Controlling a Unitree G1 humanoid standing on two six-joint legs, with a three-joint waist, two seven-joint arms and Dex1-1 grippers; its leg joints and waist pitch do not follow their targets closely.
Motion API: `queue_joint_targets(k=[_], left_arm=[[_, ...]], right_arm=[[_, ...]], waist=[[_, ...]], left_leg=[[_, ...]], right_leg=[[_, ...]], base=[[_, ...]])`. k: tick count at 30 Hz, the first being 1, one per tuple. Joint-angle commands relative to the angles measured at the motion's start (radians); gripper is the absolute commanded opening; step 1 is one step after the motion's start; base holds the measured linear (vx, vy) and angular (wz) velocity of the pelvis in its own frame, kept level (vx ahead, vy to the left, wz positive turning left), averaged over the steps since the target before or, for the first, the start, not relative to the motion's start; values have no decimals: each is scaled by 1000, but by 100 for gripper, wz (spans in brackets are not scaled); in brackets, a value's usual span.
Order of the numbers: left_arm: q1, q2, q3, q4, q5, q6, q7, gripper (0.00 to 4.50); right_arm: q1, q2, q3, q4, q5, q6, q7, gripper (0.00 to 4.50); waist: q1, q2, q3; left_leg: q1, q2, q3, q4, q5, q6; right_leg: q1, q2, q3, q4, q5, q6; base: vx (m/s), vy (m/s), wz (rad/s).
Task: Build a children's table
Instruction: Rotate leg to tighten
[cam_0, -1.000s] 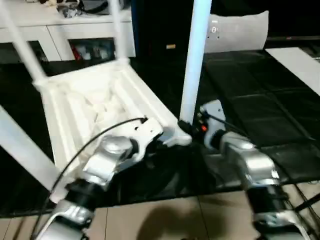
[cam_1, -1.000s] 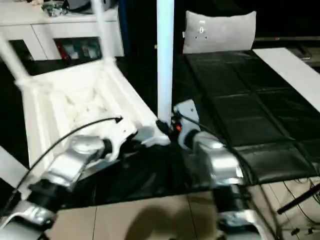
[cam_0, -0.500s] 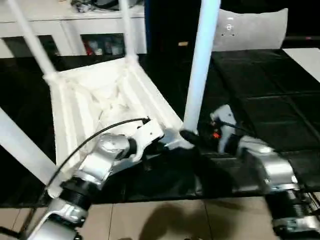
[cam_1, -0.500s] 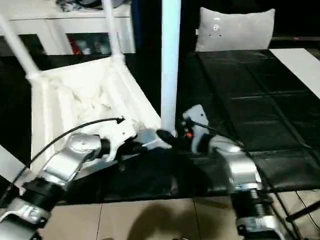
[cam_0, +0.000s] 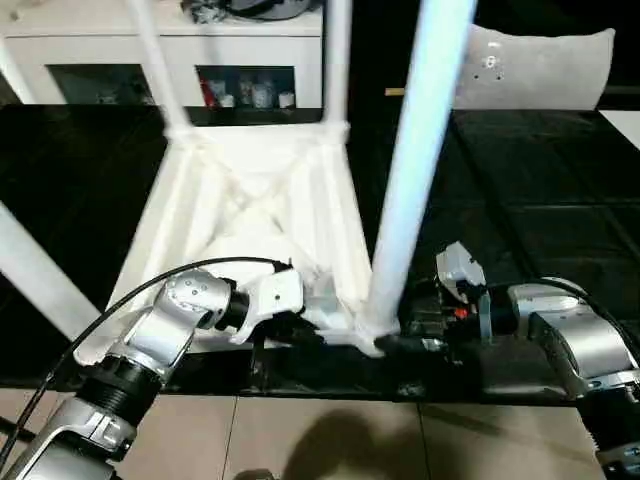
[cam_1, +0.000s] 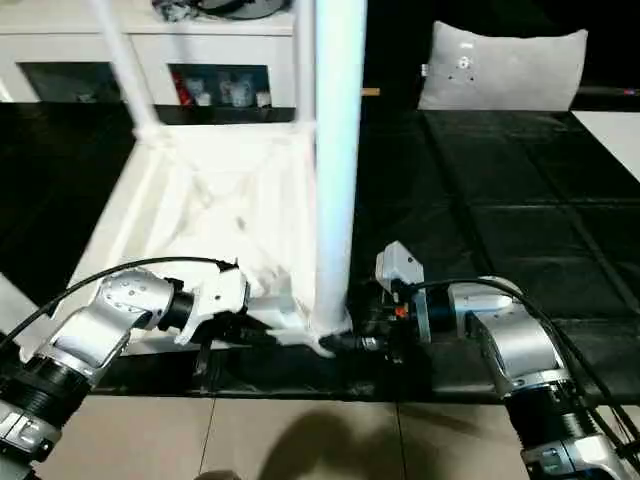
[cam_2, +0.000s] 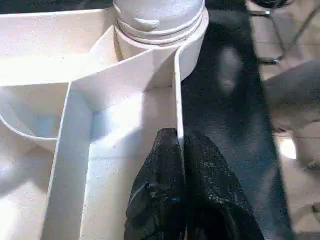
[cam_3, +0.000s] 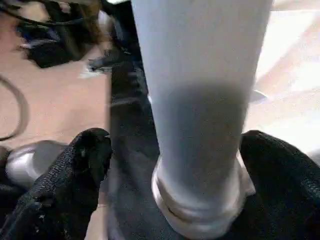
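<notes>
The white table top (cam_0: 250, 210) lies upside down on the black mat, ribbed underside up. All four tube legs stand in its corner sockets. The near-right leg (cam_0: 415, 170) rises thick between my arms. My left gripper (cam_0: 300, 325) is at the near-right corner. In the left wrist view its fingers (cam_2: 165, 175) are shut on the thin rim wall just below the socket (cam_2: 160, 25). My right gripper (cam_0: 400, 338) sits at this leg's base. In the right wrist view it stands open, with a finger (cam_3: 80, 165) on each side of the leg (cam_3: 200, 100).
A white cabinet with glass doors (cam_0: 120, 70) stands behind the table. A grey cushion (cam_0: 540, 65) lies at the back right on the black mat (cam_0: 540, 210). Tan floor (cam_0: 330, 440) runs along the mat's near edge. The near-left leg (cam_0: 30, 270) slants across the left side.
The whole picture has shifted and the table top now looks square to the view. Both grippers stay at the near-right corner, left on the rim, right at the leg's base.
</notes>
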Motion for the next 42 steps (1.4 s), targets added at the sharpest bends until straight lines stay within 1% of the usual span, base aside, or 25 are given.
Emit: queue_joint_targets(k=[1, 2, 6, 8, 12, 14, 16, 18, 20, 22, 23, 24, 25, 26, 27, 28, 29, 32, 34, 35, 36, 38, 40, 41, 42], left_arm=[[-13, 2, -37, -45, -19, -40, -77, 0], [-14, 2, -39, -45, -20, -42, -83, 0], [-17, 1, -44, -45, -23, -42, -93, 0], [-19, -2, -46, -45, -26, -39, -99, 0], [-21, -1, -47, -43, -27, -40, -100, 0], [-20, 2, -44, -40, -27, -37, -98, 0], [-19, 2, -42, -40, -25, -34, -94, 0], [-16, -1, -33, -41, -20, -9, -67, 0], [-12, -23, -12, -44, -17, 34, -11, 0], [-9, -37, 0, -47, -22, 60, 16, 0], [-8, -51, 10, -49, -24, 86, 46, 0], [-7, -62, 16, -52, -24, 103, 68, 0], [-7, -62, 16, -52, -24, 103, 68, 0], [-6, -71, 20, -58, -22, 123, 88, 0], [-6, -93, 29, -68, -16, 163, 132, 0], [-5, -114, 38, -77, -14, 197, 168, 0], [-6, -128, 43, -81, -11, 216, 193, 0], [-10, -160, 52, -83, -1, 243, 246, 0], [-11, -172, 54, -86, 3, 259, 270, 0], [-19, -214, 66, -81, 13, 289, 343, 0], [-26, -255, 80, -75, 25, 314, 419, 0], [-43, -328, 108, -49, 39, 344, 545, 0], [-47, -351, 112, -45, 45, 353, 574, 0], [-51, -366, 103, -37, 63, 346, 595, 0], [-53, -369, 98, -36, 69, 344, 601, 0]], right_arm=[[-23, -20, 20, -4, 39, 20, 65, 412], [-23, -20, 26, -4, 41, 20, 72, 378], [-25, -12, 36, -1, 41, 19, 92, 366], [-27, -6, 45, 2, 47, 31, 108, 331], [-25, -7, 53, -1, 51, 39, 119, 316], [-17, -10, 57, -12, 59, 47, 118, 287], [-13, -9, 56, -18, 61, 49, 113, 279], [-1, 3, 42, -31, 62, 59, 79, 256], [3, 40, 8, -33, 51, 72, -16, 239], [-2, 64, -8, -29, 41, 79, -76, 235], [-14, 95, -20, -12, 13, 86, -164, 222], [-26, 119, -30, 4, -9, 99, -235, 219], [-26, 119, -30, 4, -9, 99, -235, 217], [-32, 138, -35, 14, -26, 94, -283, 211], [-41, 171, -43, 27, -44, 97, -357, 211], [-48, 201, -49, 36, -63, 98, -424, 209], [-53, 223, -55, 43, -73, 106, -470, 209], [-60, 260, -58, 52, -89, 115, -540, 204], [-61, 274, -59, 53, -97, 115, -574, 204], [-70, 323, -77, 73, -114, 118, -675, 203], [-78, 365, -94, 94, -128, 112, -757, 203], [-95, 422, -114, 138, -148, 93, -868, 203], [-103, 443, -126, 156, -148, 81, -898, 203], [-113, 461, -137, 170, -145, 59, -919, 236], [-117, 467, -141, 174, -144, 52, -925, 236]], waist=[[-3, -12, -70], [-2, -13, -69], [3, -14, -70], [3, -15, -70], [3, -15, -70], [4, -13, -71], [4, -13, -71], [5, -13, -71], [1, -13, -70], [-1, -13, -68], [-8, -13, -65], [-12, -14, -64], [-21, -15, -61], [-27, -14, -62], [-37, -16, -61], [-49, -14, -60], [-61, -13, -60], [-85, -14, -61], [-90, -13, -63], [-93, -11, -65], [-95, -10, -68], [-100, -13, -67], [-95, -11, -70], [-96, -11, -69], [-95, -11, -70]], left_leg=[[-3, 85, -31, -62, 58, 127], [-3, 85, -31, -63, 57, 126], [-3, 84, -31, -64, 62, 112], [-4, 82, -30, -63, 54, 109], [-4, 83, -31, -63, 61, 107], [-4, 82, -31, -63, 61, 105], [-3, 83, -31, -63, 59, 102], [-3, 82, -31, -63, 62, 100], [-4, 83, -33, -65, 61, 93], [-4, 79, -31, -66, 48, 83], [-1, 74, -29, -69, 23, 66], [-2, 72, -29, -70, 16, 60], [-4, 67, -29, -71, 0, 50], [-6, 65, -28, -71, -9, 48], [-8, 62, -30, -70, -22, 46], [-5, 62, -30, -71, -29, 44], [-6, 61, -32, -71, -32, 39], [-8, 58, -32, -69, -38, 54], [-8, 60, -35, -69, -25, 59], [-10, 65, -37, -68, 5, 70], [-11, 65, -37, -67, 27, 73], [-11, 68, -36, -67, 50, 72], [-9, 67, -36, -66, 56, 75], [-11, 70, -37, -66, 65, 93], [-11, 69, -36, -64, 68, 98]], right_leg=[[73, -113, 98, -63, -193, -8], [73, -112, 98, -65, -201, -3], [73, -111, 96, -67, -219, 9], [73, -111, 96, -69, -225, 14], [74, -109, 95, -68, -220, 21], [73, -110, 95, -69, -220, 22], [73, -110, 95, -70, -222, 23], [73, -109, 95, -69, -218, 22], [73, -111, 94, -71, -226, 22], [74, -111, 92, -76, -248, 27], [72, -108, 89, -87, -298, 39], [73, -107, 88, -89, -315, 45], [76, -105, 84, -97, -348, 61], [77, -106, 82, -97, -357, 66], [80, -104, 79, -103, -372, 86], [77, -102, 77, -107, -375, 88], [78, -102, 74, -108, -378, 88], [81, -101, 75, -111, -370, 93], [81, -101, 77, -105, -346, 83], [81, -104, 83, -96, -297, 61], [81, -104, 83, -90, -265, 44], [79, -106, 84, -88, -247, 19], [81, -109, 87, -86, -241, 11], [80, -109, 89, -81, -218, 0], [80, -110, 91, -80, -209, -2]], base=[[0, 0, 0], [0, 0, 0], [0, 0, 0], [0, 0, 0], [0, 0, 0], [0, 0, 0], [0, 0, 0], [0, 0, 0], [0, 0, 0], [0, 0, 0], [0, 0, 0], [0, 0, 0], [0, 0, 0], [0, 0, 0], [0, 0, 0], [0, 0, 0], [0, 0, 0], [0, 0, 0], [0, 0, 0], [0, 0, 0], [0, 0, 0], [0, 0, 0], [0, 0, 0], [0, 0, 0], [0, 0, 0]])
